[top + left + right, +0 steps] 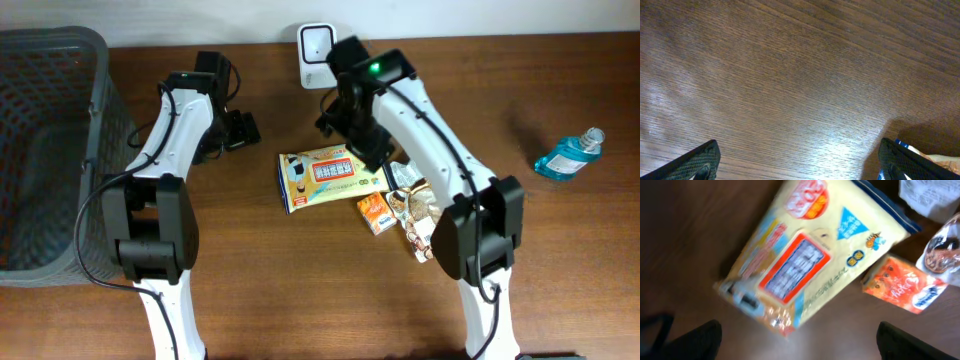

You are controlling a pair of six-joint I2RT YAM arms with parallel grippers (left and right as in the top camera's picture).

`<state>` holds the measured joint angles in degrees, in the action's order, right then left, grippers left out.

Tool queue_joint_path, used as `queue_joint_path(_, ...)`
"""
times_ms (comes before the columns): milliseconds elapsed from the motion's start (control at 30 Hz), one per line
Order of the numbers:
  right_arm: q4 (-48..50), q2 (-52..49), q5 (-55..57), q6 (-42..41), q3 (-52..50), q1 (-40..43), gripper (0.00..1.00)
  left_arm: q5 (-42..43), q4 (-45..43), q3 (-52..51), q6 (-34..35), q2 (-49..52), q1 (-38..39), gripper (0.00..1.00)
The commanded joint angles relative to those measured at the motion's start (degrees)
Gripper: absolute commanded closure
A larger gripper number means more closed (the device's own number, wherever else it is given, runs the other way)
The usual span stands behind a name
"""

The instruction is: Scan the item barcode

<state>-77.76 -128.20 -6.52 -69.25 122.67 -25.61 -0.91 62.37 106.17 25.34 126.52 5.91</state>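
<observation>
The item, a yellow flat packet [330, 175] with an orange-framed label, lies face up on the table's middle and fills the top of the right wrist view [805, 255]. No barcode shows on it. My right gripper [368, 152] hovers over the packet's right end, open, with nothing between its dark fingertips [695, 340]. My left gripper [238, 130] hangs left of the packet, also open and empty [800, 165], over bare wood. A white scanner [318, 45] stands at the table's far edge.
A small orange box [376, 213] and snack packets [415, 215] lie right of the item. A blue bottle [567, 157] lies at the far right. A dark mesh basket [50, 150] stands at the left edge.
</observation>
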Motion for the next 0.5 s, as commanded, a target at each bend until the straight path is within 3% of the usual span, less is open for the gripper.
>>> queue_joint_path(0, 4.76, 1.18, 1.29, -10.78, -6.69, -0.31, 0.02, -0.42, 0.07, -0.57, -0.13, -1.70, -0.35, 0.01)
queue_joint_path(200, 15.85, 1.07, -2.78, -11.85, -13.88, -0.81, 0.02, -0.42, 0.07, -0.57, -0.13, -1.70, -0.33, 0.01)
queue_joint_path(467, 19.32, -1.77, -3.17, -17.94, -16.02, -4.96, 0.01, -0.42, 0.07, -0.57, -0.13, -1.70, -0.31, 0.01)
